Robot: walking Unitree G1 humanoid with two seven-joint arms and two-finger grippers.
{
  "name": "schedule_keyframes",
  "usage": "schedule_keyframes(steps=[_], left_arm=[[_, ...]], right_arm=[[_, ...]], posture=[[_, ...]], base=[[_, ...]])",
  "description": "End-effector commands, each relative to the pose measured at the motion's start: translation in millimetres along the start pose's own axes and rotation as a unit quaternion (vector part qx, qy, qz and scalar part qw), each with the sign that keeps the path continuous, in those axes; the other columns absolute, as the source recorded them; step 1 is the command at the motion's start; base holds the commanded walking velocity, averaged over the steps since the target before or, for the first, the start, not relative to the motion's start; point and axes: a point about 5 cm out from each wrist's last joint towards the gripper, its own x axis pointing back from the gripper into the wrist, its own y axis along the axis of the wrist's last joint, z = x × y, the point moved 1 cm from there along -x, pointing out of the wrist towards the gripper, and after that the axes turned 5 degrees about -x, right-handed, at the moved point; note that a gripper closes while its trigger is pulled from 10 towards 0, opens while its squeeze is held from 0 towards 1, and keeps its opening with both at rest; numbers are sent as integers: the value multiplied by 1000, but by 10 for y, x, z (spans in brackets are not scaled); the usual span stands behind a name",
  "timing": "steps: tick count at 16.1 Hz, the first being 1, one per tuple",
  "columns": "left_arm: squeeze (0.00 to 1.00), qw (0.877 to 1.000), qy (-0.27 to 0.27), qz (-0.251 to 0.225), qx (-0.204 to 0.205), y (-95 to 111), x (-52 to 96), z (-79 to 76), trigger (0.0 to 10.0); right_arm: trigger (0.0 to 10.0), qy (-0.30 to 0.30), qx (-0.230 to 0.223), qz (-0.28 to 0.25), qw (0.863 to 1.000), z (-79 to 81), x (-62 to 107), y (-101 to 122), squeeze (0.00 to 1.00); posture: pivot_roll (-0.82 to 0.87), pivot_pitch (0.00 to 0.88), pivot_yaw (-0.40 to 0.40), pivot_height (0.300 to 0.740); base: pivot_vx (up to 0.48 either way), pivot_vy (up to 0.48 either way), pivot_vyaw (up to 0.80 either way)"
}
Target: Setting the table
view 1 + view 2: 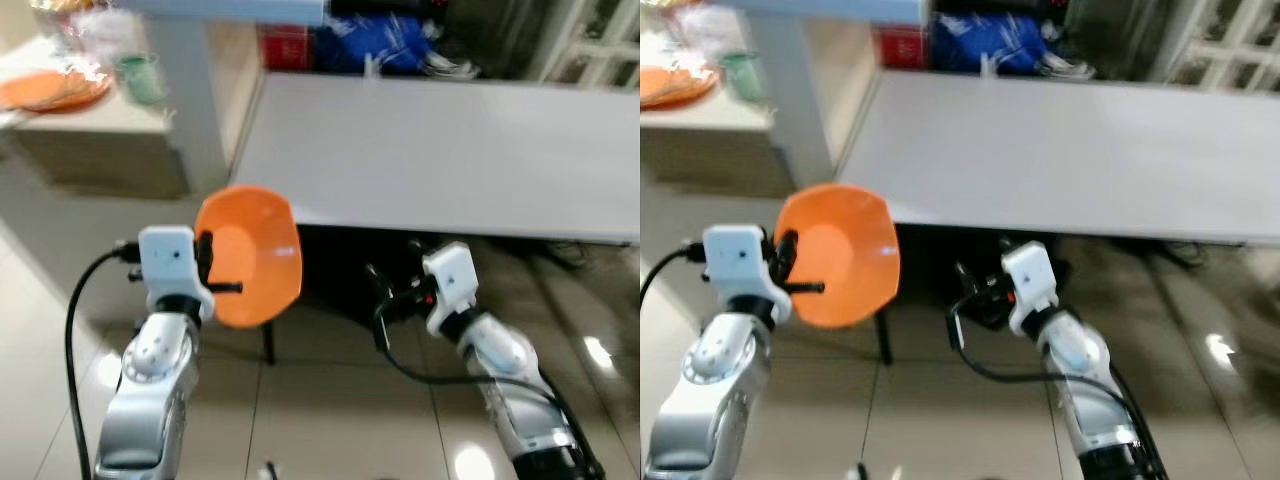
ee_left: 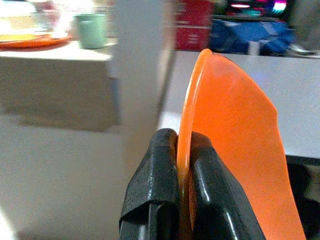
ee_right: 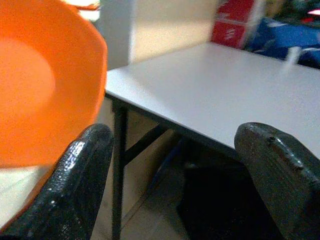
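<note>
Orange plastic is all your left tool [image 2: 184, 150] has: its two fingers are pinched tight on the thin rim of the bowl [image 1: 255, 255], held on edge in the air just short of the grey surface [image 1: 450, 160]. With so small a bite, a jolt could let the bowl swivel or slip to the floor. Your right tool [image 3: 175, 165] hangs wide open and empty nearby. Beyond, carry too low and you'll knock the bowl on the surface's near edge.
</note>
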Motion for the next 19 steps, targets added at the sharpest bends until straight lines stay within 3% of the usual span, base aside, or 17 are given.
schedule_keyframes(steps=[1,6,11,14,19], left_arm=[[0,1000,-4,-15,4,62,-19,-33,0],[0,999,-15,-36,-3,146,-34,-78,0],[0,994,-63,-77,-34,302,-34,-271,0],[0,995,-57,-69,-35,285,-66,-218,0],[0,996,-42,-66,-38,291,-140,-126,0]], right_arm=[[10000,-4,6,-2,1000,-32,12,24,0],[10000,-9,8,-7,1000,-50,16,40,0],[10000,-12,7,-2,1000,-30,27,-8,0],[10000,-14,6,-2,1000,-26,12,-15,0],[10000,-17,3,-4,1000,-9,-3,-8,0]], posture=[[-68,39,20,740],[-74,36,24,740],[-80,28,34,740],[-77,27,44,740],[-65,48,61,740]], base=[[480,0,0],[477,0,0],[302,-141,0],[0,0,0],[0,-458,0]])
